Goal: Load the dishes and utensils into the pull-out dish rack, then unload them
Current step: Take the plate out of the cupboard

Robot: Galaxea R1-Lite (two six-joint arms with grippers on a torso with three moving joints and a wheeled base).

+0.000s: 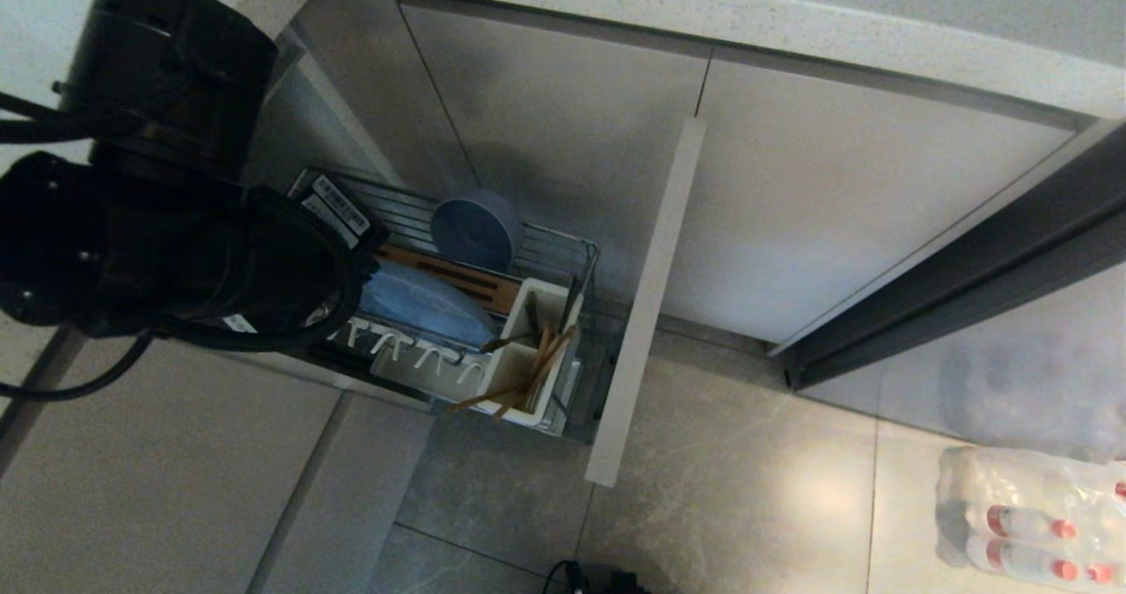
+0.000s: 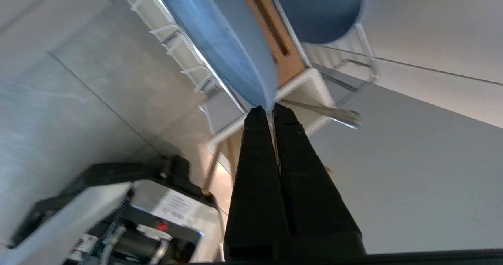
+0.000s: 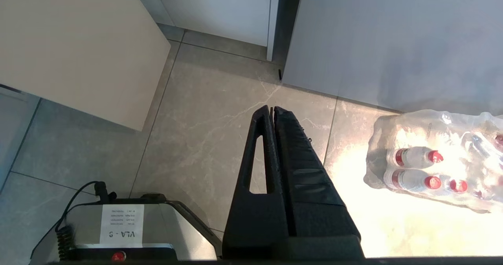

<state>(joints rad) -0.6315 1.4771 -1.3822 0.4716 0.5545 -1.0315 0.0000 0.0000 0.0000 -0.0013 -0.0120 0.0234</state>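
Rack loaded; unloading beginning. Left claw, fingers pressed together and empty, nearing the shallow round dusty-blue plate at twelve o'clock; must spread first.

The left arm is bulky glossy black, with black cables and white barcode stickers. Both grippers end in long, tapering matte-black fingers; the right gripper's fingers are ribbed. Behind them, the grey base bears a white label and red button.
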